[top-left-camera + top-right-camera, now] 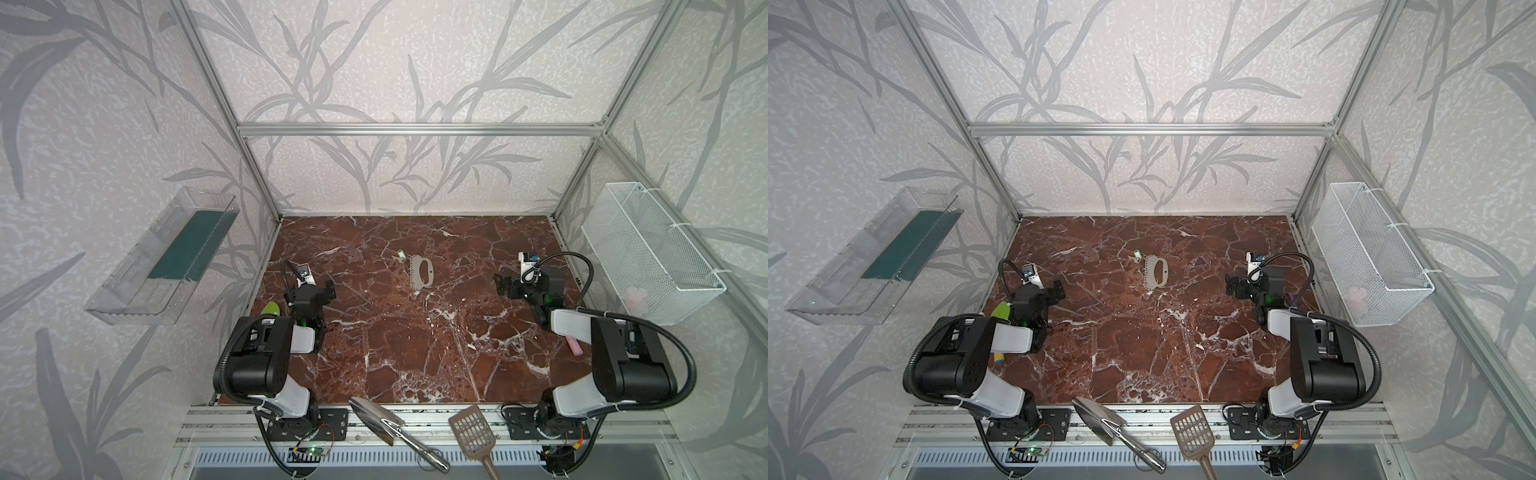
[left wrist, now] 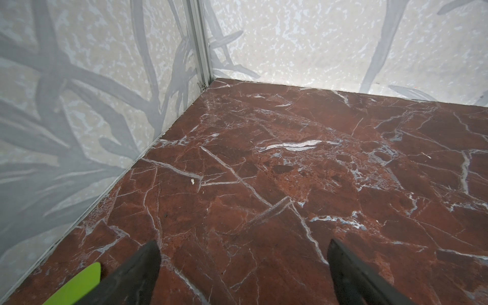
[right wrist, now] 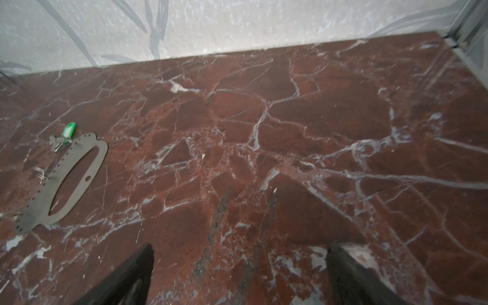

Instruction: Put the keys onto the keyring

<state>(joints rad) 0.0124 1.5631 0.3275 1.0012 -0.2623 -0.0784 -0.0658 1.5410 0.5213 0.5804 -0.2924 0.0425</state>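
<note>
Now | green plastic-headed key [image 3: 69, 130] beside flat perforated metal keyring [image 3: 37, 219] | left gripper [image 2: 244, 245], right gripper [image 3: 241, 247] spread, empty

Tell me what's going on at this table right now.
Nothing is being handled. The left gripper and the right gripper are both open and empty, hovering over the marble tabletop near its sides. The green-headed key lies toward the back middle, at one end of a flat grey slotted plate that has small wire rings along its holed edge. Whether the key is already on a ring is too small to tell.
</note>
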